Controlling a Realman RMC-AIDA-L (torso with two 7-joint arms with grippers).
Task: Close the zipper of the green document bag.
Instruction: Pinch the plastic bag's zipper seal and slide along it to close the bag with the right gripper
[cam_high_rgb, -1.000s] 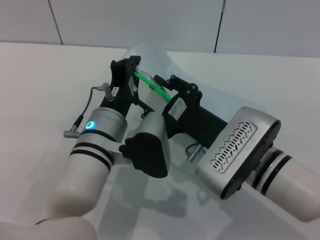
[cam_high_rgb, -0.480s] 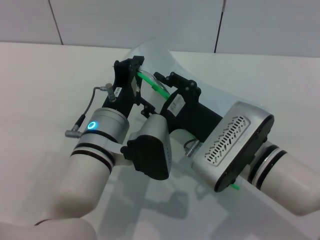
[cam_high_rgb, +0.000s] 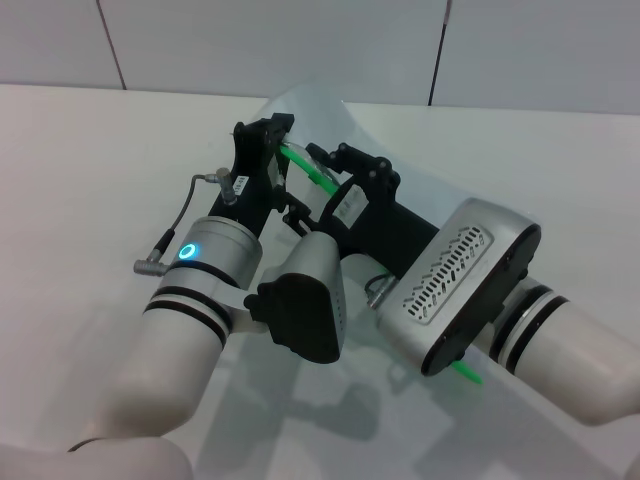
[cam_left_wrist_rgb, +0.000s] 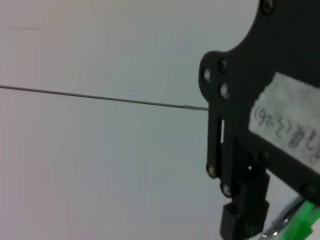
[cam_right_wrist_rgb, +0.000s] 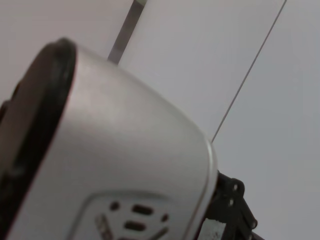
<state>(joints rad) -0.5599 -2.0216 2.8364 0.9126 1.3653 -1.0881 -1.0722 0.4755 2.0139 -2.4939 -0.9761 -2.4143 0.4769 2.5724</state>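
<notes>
While both meet at the zipper (cam_high_rgb: 300, 160) | left gripper (cam_high_rgb: 268, 152) pinches it | right gripper (cam_high_rgb: 345, 170) unclear

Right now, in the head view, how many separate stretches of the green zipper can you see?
2. One stretch of the zipper shows between the left gripper and the right gripper; another pokes out beneath the right arm's wrist. The arms hide the rest.

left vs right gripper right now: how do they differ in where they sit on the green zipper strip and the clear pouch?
The black left gripper sits at the far end of the thin bright green zipper, near the raised far corner of the translucent pale document bag. The black right gripper sits nearer along that strip, and green edge shows again behind its wrist. The left forearm carries a lit blue ring; the right shows a vented silver housing. Both are on the zipper edge.
</notes>
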